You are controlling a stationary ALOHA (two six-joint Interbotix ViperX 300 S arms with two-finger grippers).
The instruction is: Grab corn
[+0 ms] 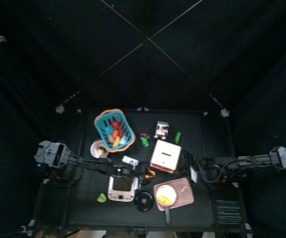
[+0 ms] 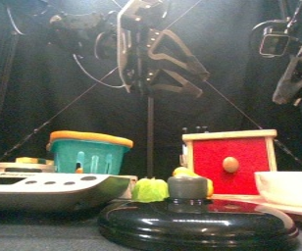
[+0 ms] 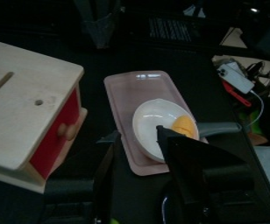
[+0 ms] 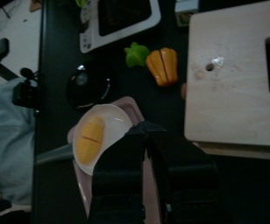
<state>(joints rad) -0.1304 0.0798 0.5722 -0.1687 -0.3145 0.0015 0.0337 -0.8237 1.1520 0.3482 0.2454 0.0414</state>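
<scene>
The corn [image 3: 187, 129] is a small yellow-orange piece lying in a pale round dish [image 3: 159, 118] on a pink tray [image 3: 138, 87]. The top view shows the corn [image 1: 167, 196] near the table's front, right of the middle. My left gripper [image 3: 134, 138] hangs short of the tray with its jaws apart and nothing between them. My right gripper [image 4: 144, 127] hovers behind the tray, shut and empty, with the corn [image 4: 90, 140] well below and away from its tips. In the front view both grippers hang high, left [image 2: 161, 54] and right [image 2: 298, 69], and the corn is hidden.
A wooden box with a red front [image 2: 228, 162] stands behind the tray. An orange wedge [image 4: 162, 66] and a yellow-green piece [image 4: 137, 54] lie next to it. A teal basket [image 1: 112, 128], a white scale [image 1: 121, 186] and a black round lid [image 2: 200, 221] crowd the table.
</scene>
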